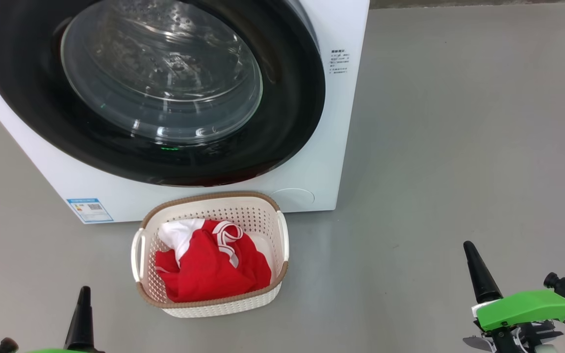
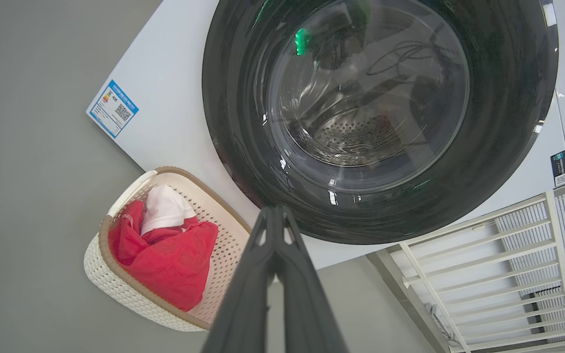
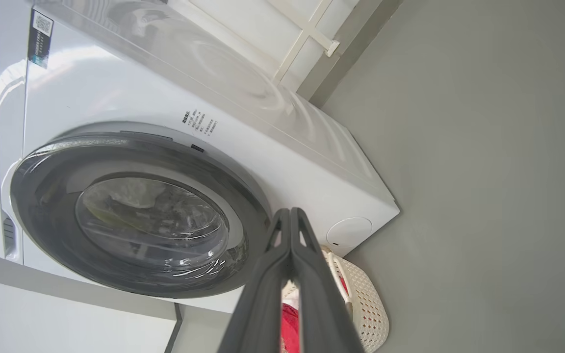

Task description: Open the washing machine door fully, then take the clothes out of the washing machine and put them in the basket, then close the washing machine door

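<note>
Clothes are in the basket: red fabric with white trim and a white piece, heaped inside, nothing hanging over the brown rim. The basket sits on the grey floor just in front of the washing machine, below the lower edge of the washing machine door.

And that door looks shut. In my right wrist view the glossy black rim lies flat against the white front, with no gap that I can make out. Whether the latch has caught, I cannot tell.

Through the glass bowl I see bare perforated drum and a lot of glare. I pick out no garment in there. A faint reddish tint low in the glass, in my left wrist view, reads to me as a reflection, but the shine hides part of the drum.

My left gripper has its two dark fingers pressed together on nothing. It is low at the near left, well apart from the basket and the door. My right gripper is the same: fingers together, empty, over bare floor at the near right, well apart from the machine.

My read is that opening, unloading and closing all look done. Nothing obvious is left, except perhaps making sure the door is properly latched.
</note>
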Robot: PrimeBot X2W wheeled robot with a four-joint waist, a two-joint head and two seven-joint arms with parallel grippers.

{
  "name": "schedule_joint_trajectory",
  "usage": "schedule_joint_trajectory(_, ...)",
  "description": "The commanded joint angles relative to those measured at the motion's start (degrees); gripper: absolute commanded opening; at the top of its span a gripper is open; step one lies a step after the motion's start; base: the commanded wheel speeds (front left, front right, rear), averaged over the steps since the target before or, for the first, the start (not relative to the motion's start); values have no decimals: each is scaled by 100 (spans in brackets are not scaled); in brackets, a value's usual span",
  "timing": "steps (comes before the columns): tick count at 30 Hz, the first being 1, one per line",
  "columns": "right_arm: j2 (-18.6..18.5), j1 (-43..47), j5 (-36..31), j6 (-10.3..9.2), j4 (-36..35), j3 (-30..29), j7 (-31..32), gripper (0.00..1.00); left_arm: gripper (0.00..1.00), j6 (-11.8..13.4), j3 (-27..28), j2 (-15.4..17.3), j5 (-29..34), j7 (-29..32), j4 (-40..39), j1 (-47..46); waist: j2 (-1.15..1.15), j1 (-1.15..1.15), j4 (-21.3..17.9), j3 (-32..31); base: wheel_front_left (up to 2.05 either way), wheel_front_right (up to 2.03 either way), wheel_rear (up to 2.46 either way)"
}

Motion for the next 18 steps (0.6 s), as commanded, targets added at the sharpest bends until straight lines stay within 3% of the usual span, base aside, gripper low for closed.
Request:
schedule_joint_trajectory(1, -23, 4, 131, -3, -179, 17, 28, 0, 0, -12, 159, 63, -103, 26, -119, -235, 0, 0, 4, -5, 0, 0, 0)
schedule_joint_trajectory(18, 82, 71, 1143, -5, -338, -164, 335, 0, 0, -15, 291, -28, -1101, 326, -121, -309, 0, 0, 65, -101, 0, 0, 0)
